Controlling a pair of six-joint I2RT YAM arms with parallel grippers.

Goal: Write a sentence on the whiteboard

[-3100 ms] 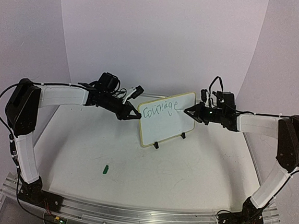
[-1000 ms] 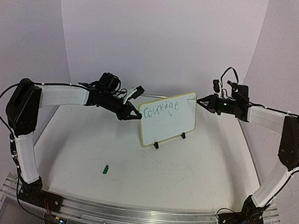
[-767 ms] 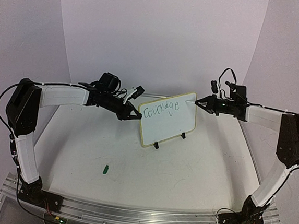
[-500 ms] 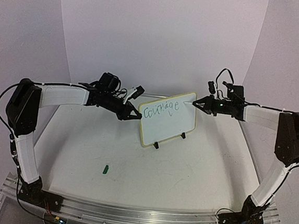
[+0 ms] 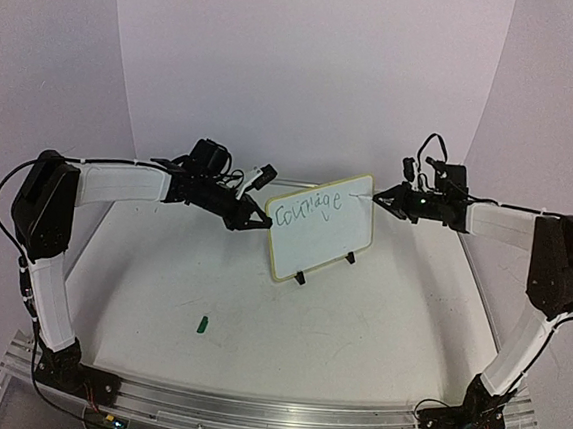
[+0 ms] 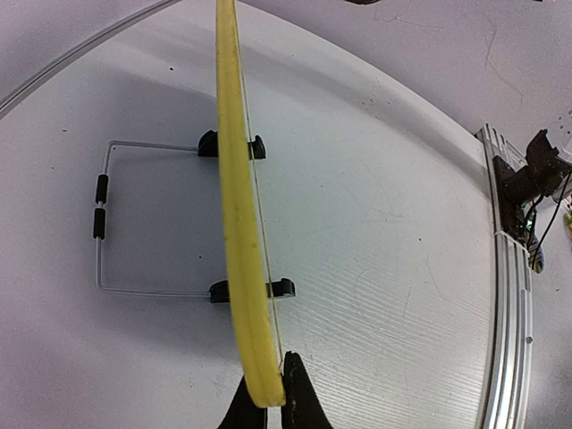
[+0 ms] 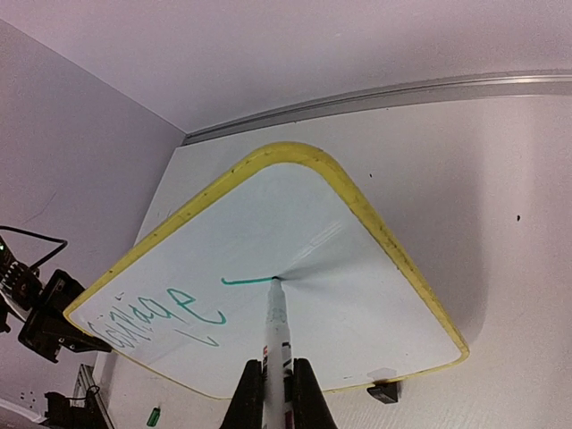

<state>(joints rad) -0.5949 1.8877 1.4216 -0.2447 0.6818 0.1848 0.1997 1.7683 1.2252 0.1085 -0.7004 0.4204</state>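
Because the whiteboard [image 5: 326, 246], standing tilted on its small black feet near the middle of the table [image 5: 357, 331], looks light, stiff and likely to skid or tip under a pen's push, I judge its yellow rim the place to hold. My left jaws are clenched on that rim at the board's left edge. My right jaws are clamped on a marker [image 7: 277, 332], its tip touching the slick white face at the end of a short green stroke, and the sentence [image 5: 307, 208] reads only "courage" in smear-prone green ink along the top.
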